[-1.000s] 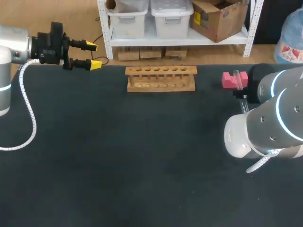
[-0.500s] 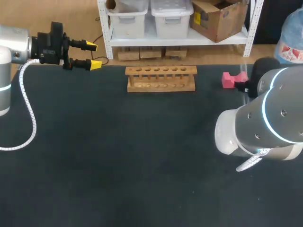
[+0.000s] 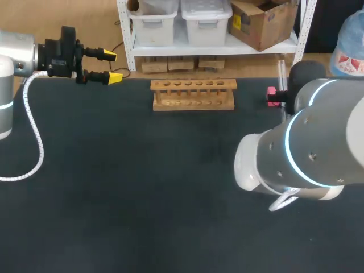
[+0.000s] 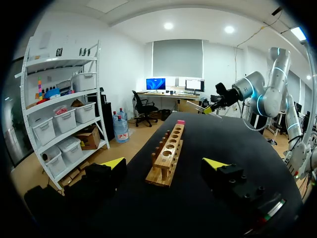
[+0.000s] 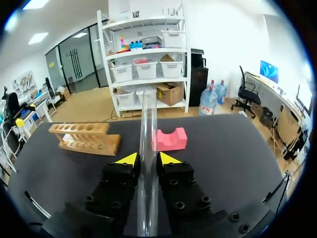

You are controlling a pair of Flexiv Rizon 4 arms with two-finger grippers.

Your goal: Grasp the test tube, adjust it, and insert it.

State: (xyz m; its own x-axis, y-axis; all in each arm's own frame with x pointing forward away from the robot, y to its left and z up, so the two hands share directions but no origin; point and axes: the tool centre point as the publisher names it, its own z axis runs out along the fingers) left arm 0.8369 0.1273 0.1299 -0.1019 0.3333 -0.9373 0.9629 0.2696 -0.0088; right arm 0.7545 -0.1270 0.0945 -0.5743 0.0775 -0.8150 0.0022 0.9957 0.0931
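- Left gripper: at the table's far left corner, fingers spread wide, nothing held; well apart from the rack.
- Wooden rack: at the middle of the far edge, long axis running left to right, one row of holes facing up, all apparently empty.
- Pink block: on the table near the rack's right end, largely hidden by the right arm in the head view; seen bare in the right wrist view, no tube on it.
- Test tube: off the table, clamped in the right gripper, both yellow tips pressed against its sides. Long axis crosswise to the fingers, one end reaching toward the far edge, the other toward the near side.
- Tilt: seemingly slanted, neither level nor upright, going by the left wrist view; exact angle hard to judge.
- Judgement: grasp done, adjustment in hand. Rack to the left of the held tube, off to the side of the fingers; both grippers about equally far from the rack. Tube axis to be stood upright over a hole before insertion.
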